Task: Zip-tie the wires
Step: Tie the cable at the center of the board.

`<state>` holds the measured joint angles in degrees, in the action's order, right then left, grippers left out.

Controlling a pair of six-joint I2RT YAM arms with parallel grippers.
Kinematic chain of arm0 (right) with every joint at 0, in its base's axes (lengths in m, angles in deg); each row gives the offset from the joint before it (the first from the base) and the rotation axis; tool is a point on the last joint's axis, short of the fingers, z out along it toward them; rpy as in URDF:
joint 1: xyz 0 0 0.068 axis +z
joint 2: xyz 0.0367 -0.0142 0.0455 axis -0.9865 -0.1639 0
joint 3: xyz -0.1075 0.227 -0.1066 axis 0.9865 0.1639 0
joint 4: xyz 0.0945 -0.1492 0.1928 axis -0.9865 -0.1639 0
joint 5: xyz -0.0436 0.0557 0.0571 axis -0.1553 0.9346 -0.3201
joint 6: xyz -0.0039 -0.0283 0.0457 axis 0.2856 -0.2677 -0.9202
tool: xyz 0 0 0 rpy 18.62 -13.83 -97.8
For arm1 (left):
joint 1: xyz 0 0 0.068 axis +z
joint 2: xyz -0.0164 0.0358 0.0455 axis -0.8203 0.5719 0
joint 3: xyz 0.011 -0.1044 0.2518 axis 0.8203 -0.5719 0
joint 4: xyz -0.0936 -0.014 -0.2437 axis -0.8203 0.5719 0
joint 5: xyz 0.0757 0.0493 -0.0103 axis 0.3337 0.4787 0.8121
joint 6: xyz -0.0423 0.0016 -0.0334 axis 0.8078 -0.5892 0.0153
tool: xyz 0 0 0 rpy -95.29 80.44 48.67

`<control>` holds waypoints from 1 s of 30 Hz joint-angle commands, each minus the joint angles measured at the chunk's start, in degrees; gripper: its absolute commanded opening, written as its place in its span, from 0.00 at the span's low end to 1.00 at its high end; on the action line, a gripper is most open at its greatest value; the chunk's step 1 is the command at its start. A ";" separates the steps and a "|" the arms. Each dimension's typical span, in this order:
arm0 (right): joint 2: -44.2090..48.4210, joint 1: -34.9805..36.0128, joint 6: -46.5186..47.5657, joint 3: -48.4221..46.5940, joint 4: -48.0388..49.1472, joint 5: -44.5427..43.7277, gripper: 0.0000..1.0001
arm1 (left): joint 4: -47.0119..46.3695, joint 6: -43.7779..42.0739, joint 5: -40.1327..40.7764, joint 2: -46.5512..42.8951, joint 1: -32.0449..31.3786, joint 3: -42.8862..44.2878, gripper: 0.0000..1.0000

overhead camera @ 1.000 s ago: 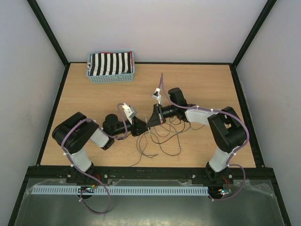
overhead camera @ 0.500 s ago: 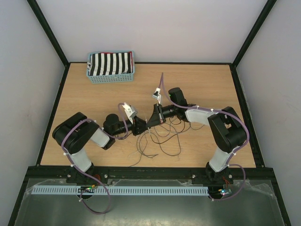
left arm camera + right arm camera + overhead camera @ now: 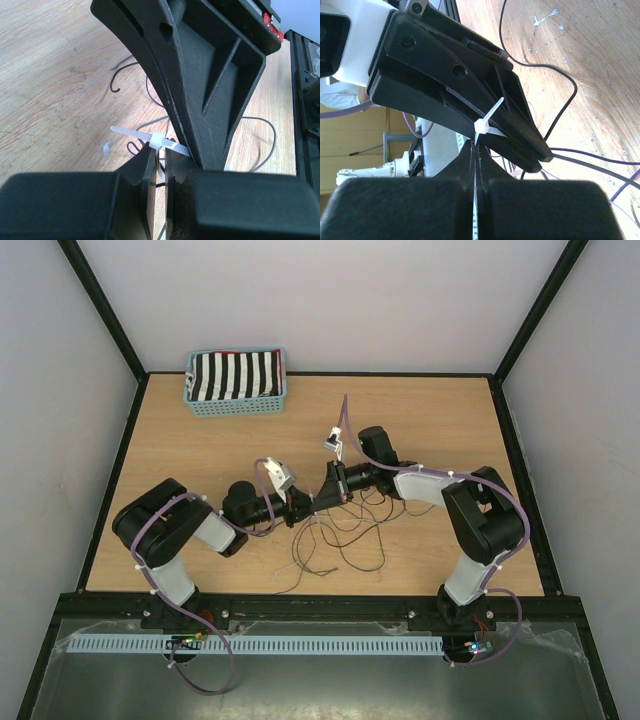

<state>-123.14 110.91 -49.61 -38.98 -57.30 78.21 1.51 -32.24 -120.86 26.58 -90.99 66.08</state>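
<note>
The wooden table [image 3: 200, 450] carries loose looping wires [image 3: 338, 536] mid-board and a blue basket [image 3: 236, 406] far left.

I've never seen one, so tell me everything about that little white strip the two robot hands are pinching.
The zip tie is a thin white plastic strap, ribbed, with a small blocky head and a pointed tail poking past it. It sits above the table, pinched by the left gripper and the right gripper, both shut on it. Whether it circles any wires is hidden.

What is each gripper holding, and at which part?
Both hold the zip tie. The left gripper and the right gripper each pinch its strap right next to the head.
</note>
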 commanded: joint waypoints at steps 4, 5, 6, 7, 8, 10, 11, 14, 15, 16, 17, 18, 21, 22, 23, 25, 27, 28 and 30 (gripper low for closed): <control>0.79 0.15 -0.71 -0.59 1.97 -0.80 0.00 | -3.38 -1.90 -0.51 -2.69 -1.07 -0.09 0.00; 0.72 0.16 -0.91 -0.68 1.94 -0.95 0.00 | -3.41 -2.29 -0.32 -2.98 -1.16 -0.31 0.00; 0.60 0.15 -1.14 -0.76 1.98 -1.17 0.00 | -3.33 -2.60 0.04 -3.27 -1.28 -0.48 0.00; 0.57 0.18 -1.45 -0.74 1.90 -1.36 0.00 | -3.40 -3.03 0.50 -3.60 -1.48 -0.69 0.00; 0.42 0.15 -1.62 -0.91 1.91 -1.49 0.00 | -3.41 -3.51 0.76 -3.96 -1.62 -0.98 0.00; 0.23 0.19 -2.00 -0.87 1.86 -1.93 0.00 | -3.37 -4.41 1.37 -4.48 -2.03 -1.35 0.00; 0.02 0.10 -2.14 -0.92 1.85 -2.10 0.00 | -3.40 -5.04 1.46 -4.76 -2.27 -1.50 0.00; -0.66 0.11 -2.66 -1.46 2.02 -2.26 0.00 | -3.39 -5.86 1.77 -4.88 -2.85 -1.77 0.00; -0.71 0.07 -2.89 -1.61 2.03 -2.30 0.00 | -3.35 -6.07 1.82 -4.73 -3.02 -1.77 0.00; -0.73 0.07 -3.09 -1.77 2.19 -2.37 0.00 | -3.35 -6.20 1.79 -4.46 -3.20 -1.72 0.00; -0.59 0.06 -3.17 -1.92 2.21 -2.46 0.00 | -3.40 -6.40 1.78 -4.19 -3.34 -1.69 0.00; -0.52 0.08 -3.23 -2.04 2.20 -2.55 0.00 | -3.34 -6.67 1.91 -3.86 -3.55 -1.69 0.00; -0.53 0.00 -3.85 -2.32 2.04 -2.53 0.00 | -3.37 -7.53 2.42 -3.20 -4.22 -1.60 0.00; -0.70 0.02 -3.99 -2.33 1.77 -2.56 0.00 | -3.34 -7.93 2.66 -3.05 -4.40 -1.62 0.00; -0.88 -0.03 -3.99 -2.36 1.37 -2.57 0.00 | -3.40 -8.29 3.04 -2.97 -4.51 -1.74 0.00; -1.26 -0.14 -3.31 -2.31 -0.03 -2.54 0.00 | -3.32 -9.30 3.54 -3.16 -4.63 -1.96 0.00; -1.55 -0.52 -2.57 -2.20 -1.65 -2.65 0.00 | -3.35 -10.19 3.95 -3.43 -4.79 -2.28 0.00; -1.57 -0.71 -2.55 -2.13 -1.87 -2.54 0.00 | -3.34 -10.86 4.24 -3.60 -4.88 -2.48 0.00; -1.26 -1.15 -2.69 -2.21 -2.33 -2.62 0.00 | -3.36 -11.89 4.58 -3.81 -5.07 -2.92 0.00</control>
<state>-123.69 110.63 -53.13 -39.64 -58.57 77.90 1.88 -41.22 -114.30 23.78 -94.36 63.87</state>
